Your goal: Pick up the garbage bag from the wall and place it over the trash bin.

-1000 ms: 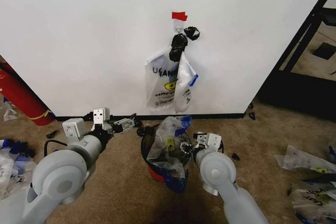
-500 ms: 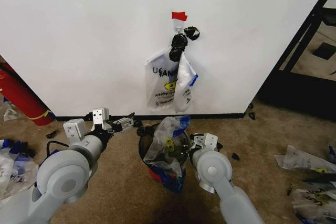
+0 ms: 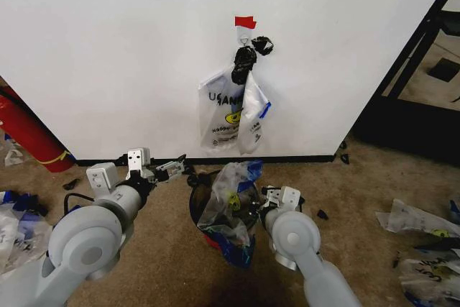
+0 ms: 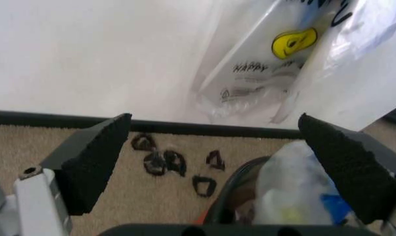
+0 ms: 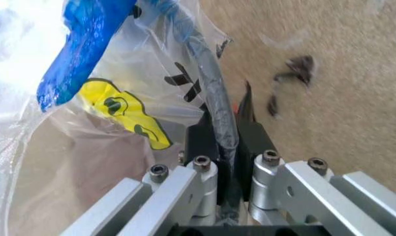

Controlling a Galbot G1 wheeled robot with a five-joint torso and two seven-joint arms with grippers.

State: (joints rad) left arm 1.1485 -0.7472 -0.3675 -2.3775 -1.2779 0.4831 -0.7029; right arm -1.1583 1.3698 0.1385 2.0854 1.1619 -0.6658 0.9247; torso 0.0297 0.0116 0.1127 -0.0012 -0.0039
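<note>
**A:** Where's the garbage bag (image 3: 228, 203) now?

**B:** Draped over the trash bin (image 3: 209, 236), right gripper (image 5: 225, 135) clamped on its edge. The left gripper (image 4: 217, 162), spread wide, sits just left of the bin, so the bag's loose side is nearest it.

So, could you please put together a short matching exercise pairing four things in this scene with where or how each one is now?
Things:
1. left gripper
2. right gripper
3. garbage bag
4. red tape strip

States:
A. stuck on the wall, above the hook
B. draped over the trash bin
C. open, holding nothing
D. shut on a fold of plastic

Pairs: 1-C, 2-D, 3-B, 4-A
</note>
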